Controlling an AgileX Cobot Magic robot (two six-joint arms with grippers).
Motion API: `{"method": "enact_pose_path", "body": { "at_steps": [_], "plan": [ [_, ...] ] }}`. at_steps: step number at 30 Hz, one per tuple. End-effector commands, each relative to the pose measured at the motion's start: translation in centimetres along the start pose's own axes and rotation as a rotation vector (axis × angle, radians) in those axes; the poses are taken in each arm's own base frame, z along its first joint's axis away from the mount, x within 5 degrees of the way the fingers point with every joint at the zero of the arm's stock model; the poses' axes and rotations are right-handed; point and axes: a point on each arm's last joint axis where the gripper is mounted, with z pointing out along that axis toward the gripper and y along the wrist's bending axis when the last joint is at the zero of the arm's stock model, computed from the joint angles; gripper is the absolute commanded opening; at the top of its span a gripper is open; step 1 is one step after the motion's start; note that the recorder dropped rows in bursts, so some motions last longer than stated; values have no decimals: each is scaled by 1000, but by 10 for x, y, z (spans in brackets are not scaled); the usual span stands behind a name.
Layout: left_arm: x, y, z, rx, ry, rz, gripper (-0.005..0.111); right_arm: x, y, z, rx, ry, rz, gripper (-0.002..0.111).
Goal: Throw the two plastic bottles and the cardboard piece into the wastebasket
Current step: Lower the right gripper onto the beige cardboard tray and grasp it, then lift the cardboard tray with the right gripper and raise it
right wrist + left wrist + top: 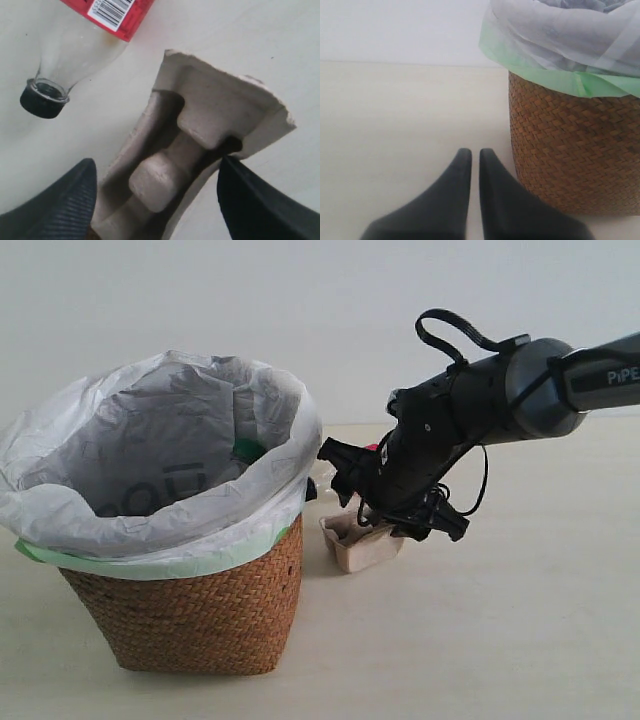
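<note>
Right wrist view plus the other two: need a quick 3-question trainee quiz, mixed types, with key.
1. True or false: the red-label bottle lies on the table, outside the basket.
2. What sits between the open right gripper's fingers?
A. the cardboard piece
B. a bottle cap
C. the bag's edge
3. Fill in: the left gripper, shut and empty, sits beside the ___.

Key: 1 true; 2 A; 3 wastebasket.
</note>
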Motion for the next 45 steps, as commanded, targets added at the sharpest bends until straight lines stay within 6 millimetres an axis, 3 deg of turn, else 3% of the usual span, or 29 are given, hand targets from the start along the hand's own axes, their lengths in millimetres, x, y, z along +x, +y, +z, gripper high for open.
{"method": "enact_pose_path", "body": {
  "at_steps": [1,17,28,32,38,45],
  "plan": [
    [1,0,0,-4,-1,-8,6,5,-6,-2,72,23,-57,62],
    [1,0,0,-4,-1,-8,6,5,-22,-4,244,58,-261,62],
    [1,0,0,-4,-1,-8,6,0,-37,-13,422,136,-708,62],
    [1,0,0,-4,-1,-8,6,-6,-30,-30,380,89,-713,62],
    [1,0,0,-4,-1,-8,6,-15,-12,-71,245,-1,-716,62],
    [1,0,0,-4,-1,-8,6,-11,-11,-57,217,14,-734,62]
  ]
}}
